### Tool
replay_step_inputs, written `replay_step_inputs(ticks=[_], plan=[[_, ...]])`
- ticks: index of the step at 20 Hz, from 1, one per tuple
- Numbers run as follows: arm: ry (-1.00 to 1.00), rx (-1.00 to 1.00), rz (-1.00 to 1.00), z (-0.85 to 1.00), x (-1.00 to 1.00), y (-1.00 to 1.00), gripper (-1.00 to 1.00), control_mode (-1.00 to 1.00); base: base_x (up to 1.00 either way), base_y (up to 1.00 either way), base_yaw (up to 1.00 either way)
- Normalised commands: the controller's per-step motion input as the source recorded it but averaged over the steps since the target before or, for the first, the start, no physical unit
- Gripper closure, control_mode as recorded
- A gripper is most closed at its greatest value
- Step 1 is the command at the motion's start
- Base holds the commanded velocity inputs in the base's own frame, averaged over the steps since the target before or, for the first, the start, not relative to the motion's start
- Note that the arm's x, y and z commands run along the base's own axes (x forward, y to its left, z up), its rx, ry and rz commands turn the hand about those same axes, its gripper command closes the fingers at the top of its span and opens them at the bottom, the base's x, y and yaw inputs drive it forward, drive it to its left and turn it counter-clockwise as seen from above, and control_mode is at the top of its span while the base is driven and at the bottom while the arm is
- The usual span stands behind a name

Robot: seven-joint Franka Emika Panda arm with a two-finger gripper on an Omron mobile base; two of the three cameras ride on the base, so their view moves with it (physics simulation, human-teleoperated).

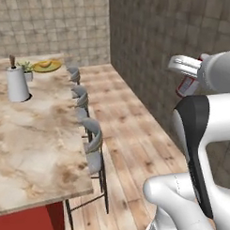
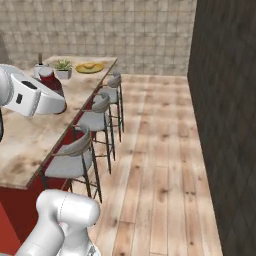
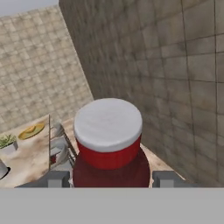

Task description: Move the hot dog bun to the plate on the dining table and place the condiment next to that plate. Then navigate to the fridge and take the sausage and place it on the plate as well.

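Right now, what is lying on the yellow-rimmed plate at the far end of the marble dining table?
On the round yellow-rimmed plate lies the oblong tan hot dog bun. The plate's middle beneath the bun is covered. No sausage is on it. The red condiment bottle with the white cap sits between the jaws.

— Any wording on the red bottle (image 3: 108, 148) with the white cap, seen close in the hand view?

— None; cap and body are plain, no label or brand.

— And on the dining table (image 1: 38, 138): the white jug (image 1: 17, 83), the plate (image 1: 47, 66), the small plant pot (image 2: 63, 73)?

— No lettering, numbers or marks can be read on any of them.

— The tiled walls, the stools (image 2: 75, 155)?

— Bare of signs. No readable text appears anywhere in these views.
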Motion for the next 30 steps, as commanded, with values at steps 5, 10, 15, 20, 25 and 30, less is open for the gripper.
replay_step_inputs(ticks=[5,10,15,20,25,30], plan=[[0.00,0.00,0.00,0.00,0.00,0.00,1.00,1.00,0.69,-0.67,0.37],[0.00,0.00,0.00,0.00,0.00,0.00,1.00,1.00,0.69,-0.67,0.37],[0.00,0.00,0.00,0.00,0.00,0.00,1.00,1.00,0.69,-0.67,0.38],[0.00,0.00,0.00,0.00,0.00,0.00,1.00,1.00,0.71,-0.67,0.38],[0.00,0.00,0.00,0.00,0.00,0.00,1.00,1.00,0.81,-0.49,0.32],[0.00,0.00,0.00,0.00,0.00,0.00,1.00,1.00,0.75,-0.45,0.32]])
